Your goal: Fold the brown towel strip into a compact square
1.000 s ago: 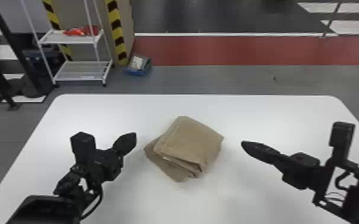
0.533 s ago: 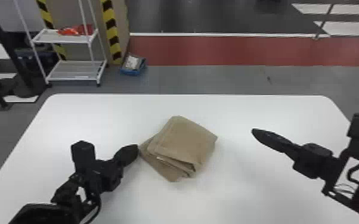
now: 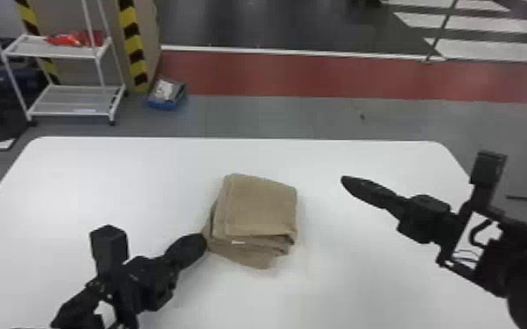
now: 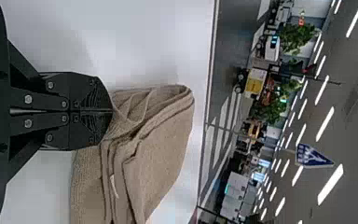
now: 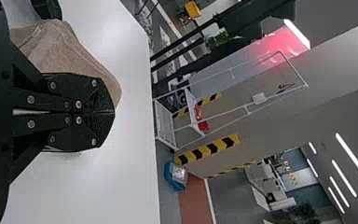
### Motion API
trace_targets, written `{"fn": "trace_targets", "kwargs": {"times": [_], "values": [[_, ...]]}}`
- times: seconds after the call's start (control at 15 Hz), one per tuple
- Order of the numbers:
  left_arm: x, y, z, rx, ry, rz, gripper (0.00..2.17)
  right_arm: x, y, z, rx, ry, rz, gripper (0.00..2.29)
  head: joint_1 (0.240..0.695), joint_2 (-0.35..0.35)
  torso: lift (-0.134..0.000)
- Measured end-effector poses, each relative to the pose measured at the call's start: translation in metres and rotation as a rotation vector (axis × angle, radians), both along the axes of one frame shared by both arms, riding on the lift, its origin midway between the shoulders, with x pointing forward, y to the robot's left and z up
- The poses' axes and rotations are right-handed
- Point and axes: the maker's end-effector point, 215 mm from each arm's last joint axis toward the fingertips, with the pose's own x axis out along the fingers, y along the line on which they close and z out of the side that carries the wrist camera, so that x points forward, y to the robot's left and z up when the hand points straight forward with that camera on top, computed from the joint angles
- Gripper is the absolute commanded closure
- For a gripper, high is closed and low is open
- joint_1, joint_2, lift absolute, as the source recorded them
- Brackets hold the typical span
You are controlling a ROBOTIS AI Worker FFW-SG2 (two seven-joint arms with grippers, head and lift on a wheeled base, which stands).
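Note:
On the white table [image 3: 144, 170], the brown towel [image 3: 258, 208] lies folded in a layered, roughly square stack, its lower layers sticking out at the near side. My left gripper [image 3: 205, 242] is at the stack's near left corner. In the left wrist view, that gripper [image 4: 111, 111] is shut and empty against a corner of the towel [image 4: 163, 149], with loose creases beside the fingertips. To the right of the stack and apart from it, my right gripper [image 3: 344, 180] is above the table. The right wrist view has this gripper [image 5: 113, 112] shut and holding nothing, with the towel [image 5: 60, 49] beyond it.
Past the table's far edge, a white shelf rack [image 3: 74, 98] holds red items at the back left. Beside it on the floor sits a blue box [image 3: 167, 94]. The towel lies between the two arms.
The towel stack has turned counterclockwise, with my left gripper at its corner shifting slightly toward the near side. My right gripper has moved up after drawing away earlier.

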Motion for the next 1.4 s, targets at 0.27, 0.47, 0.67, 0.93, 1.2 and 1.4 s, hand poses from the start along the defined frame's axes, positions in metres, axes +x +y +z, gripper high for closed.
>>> {"fn": "trace_targets", "kwargs": {"times": [0.27, 0.47, 0.67, 0.93, 1.2, 1.4], "values": [[-0.019, -0.055, 0.012, -0.045, 0.008, -0.091, 2.11, -0.002, 0.005, 0.001, -0.009, 0.014, 0.043, 1.33, 0.695, -0.204, -0.115], [-0.004, -0.033, 0.034, -0.027, -0.032, -0.038, 2.05, -0.004, 0.010, 0.004, -0.034, 0.000, 0.075, 0.00, 0.695, -0.179, -0.115], [0.015, 0.022, 0.058, -0.007, -0.086, 0.058, 2.05, -0.003, 0.014, 0.017, -0.151, -0.060, 0.150, 0.09, 0.695, -0.103, -0.115], [0.031, 0.081, 0.064, 0.015, -0.106, 0.199, 1.87, 0.007, 0.032, 0.059, -0.500, -0.372, 0.356, 0.22, 0.695, -0.035, -0.115], [0.046, 0.125, 0.071, 0.025, -0.136, 0.350, 0.62, -0.010, 0.091, 0.018, -0.996, -0.643, 0.725, 0.32, 0.695, 0.086, -0.115], [0.053, 0.132, 0.078, 0.009, -0.151, 0.364, 0.59, -0.024, 0.119, -0.038, -1.166, -0.672, 0.922, 0.34, 0.695, 0.140, -0.115]]}}
